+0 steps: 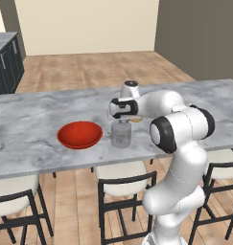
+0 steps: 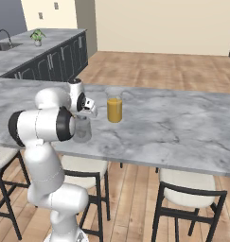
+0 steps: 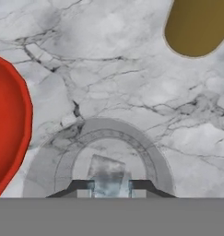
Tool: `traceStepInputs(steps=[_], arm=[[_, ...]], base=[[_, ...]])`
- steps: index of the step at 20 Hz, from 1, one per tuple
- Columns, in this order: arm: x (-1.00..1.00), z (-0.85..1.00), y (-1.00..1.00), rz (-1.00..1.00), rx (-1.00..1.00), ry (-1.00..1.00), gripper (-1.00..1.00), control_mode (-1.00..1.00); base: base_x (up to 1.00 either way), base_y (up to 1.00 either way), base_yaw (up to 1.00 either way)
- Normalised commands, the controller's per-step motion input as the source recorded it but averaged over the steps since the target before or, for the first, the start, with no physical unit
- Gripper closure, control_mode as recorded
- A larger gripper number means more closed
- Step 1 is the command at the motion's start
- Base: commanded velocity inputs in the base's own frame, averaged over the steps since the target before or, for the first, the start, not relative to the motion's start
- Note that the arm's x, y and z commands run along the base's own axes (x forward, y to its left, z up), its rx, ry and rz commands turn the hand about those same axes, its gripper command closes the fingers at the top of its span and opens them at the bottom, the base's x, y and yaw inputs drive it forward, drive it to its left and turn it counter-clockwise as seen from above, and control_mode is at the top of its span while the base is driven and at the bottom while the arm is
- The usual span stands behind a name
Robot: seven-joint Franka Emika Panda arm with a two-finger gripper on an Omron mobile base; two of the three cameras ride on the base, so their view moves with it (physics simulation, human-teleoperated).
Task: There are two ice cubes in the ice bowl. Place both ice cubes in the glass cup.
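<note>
My gripper [image 3: 111,188] hangs straight over the glass cup [image 3: 100,159], jaws pinched on an ice cube [image 3: 105,177] that sits between the tips, above the cup's mouth. To do this well I judge I should stay centred inside the rim, dip a little, then part the jaws gently so the cube drops in rather than bouncing off. The ice bowl [image 3: 9,124] lies at nine o'clock, the yellow-orange cup [image 3: 198,25] at one o'clock. My forearm reaches out level over the counter [image 1: 36,124], hand pointing down.
</note>
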Motion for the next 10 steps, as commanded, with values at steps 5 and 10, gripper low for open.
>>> traceStepInputs(steps=[5, 10], arm=[[0.12, -0.17, 0.00, 0.00, 0.00, 0.00, 1.00, -1.00], [0.08, -0.09, 0.09, 0.00, -0.02, 0.00, -1.00, -1.00]], base=[[0.00, 0.00, 0.00], [0.00, 0.00, 0.00]])
